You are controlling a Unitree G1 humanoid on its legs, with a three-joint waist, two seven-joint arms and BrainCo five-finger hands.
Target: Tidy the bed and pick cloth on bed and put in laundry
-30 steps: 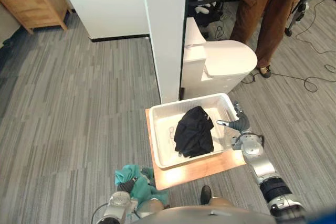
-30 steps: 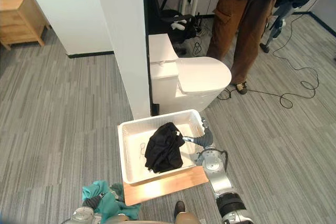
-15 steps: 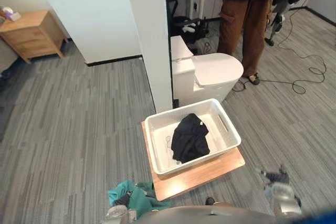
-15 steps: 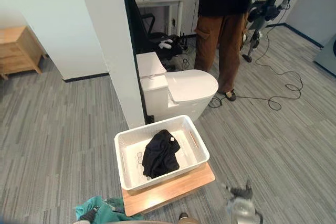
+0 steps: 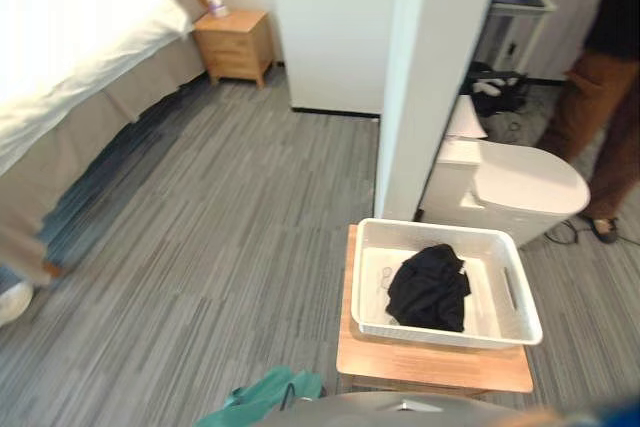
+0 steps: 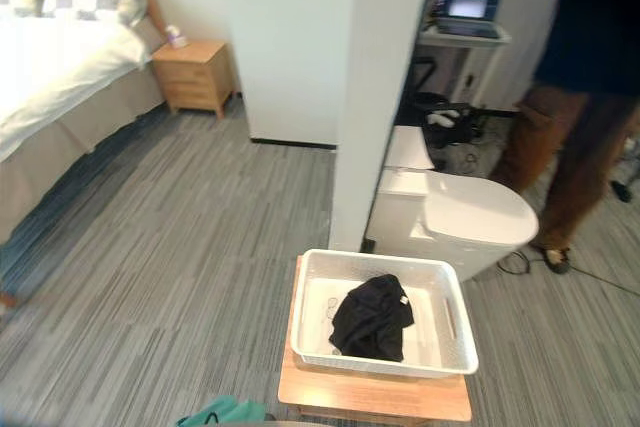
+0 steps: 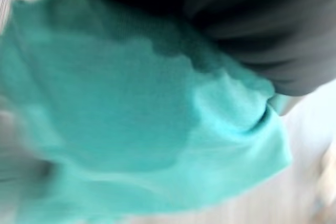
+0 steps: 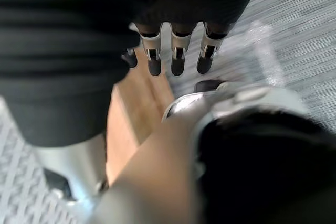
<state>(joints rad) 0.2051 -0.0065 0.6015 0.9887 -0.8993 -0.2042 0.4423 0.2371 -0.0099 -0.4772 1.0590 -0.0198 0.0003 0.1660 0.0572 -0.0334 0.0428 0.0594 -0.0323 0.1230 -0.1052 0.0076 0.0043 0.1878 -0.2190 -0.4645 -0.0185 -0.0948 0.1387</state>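
A teal cloth (image 5: 262, 400) hangs at the bottom edge of the eye views, left of the basket. In the left wrist view the teal cloth (image 7: 131, 124) is draped over my left hand (image 7: 236, 19) below its dark cover. A white laundry basket (image 5: 523, 319) stands on a small wooden table, with a black cloth (image 5: 431, 288) lying in it. My right hand (image 8: 177, 56) has straight fingers and holds nothing, low beside the wooden table (image 8: 139, 114). The bed (image 5: 70, 57), with a white cover and checked pillows, stands at the far left.
A white pillar (image 5: 430, 77) rises just behind the basket, with a toilet (image 5: 515, 187) to its right. A person in brown trousers (image 6: 570, 137) stands at the far right. A wooden nightstand (image 5: 235, 45) sits by the bed's head. Grey floor (image 5: 230, 217) lies between bed and basket.
The camera has swung left and lifted, bringing the bed into view. My right hand has drawn back from the basket's right rim to my side. The teal cloth stays at my left hand.
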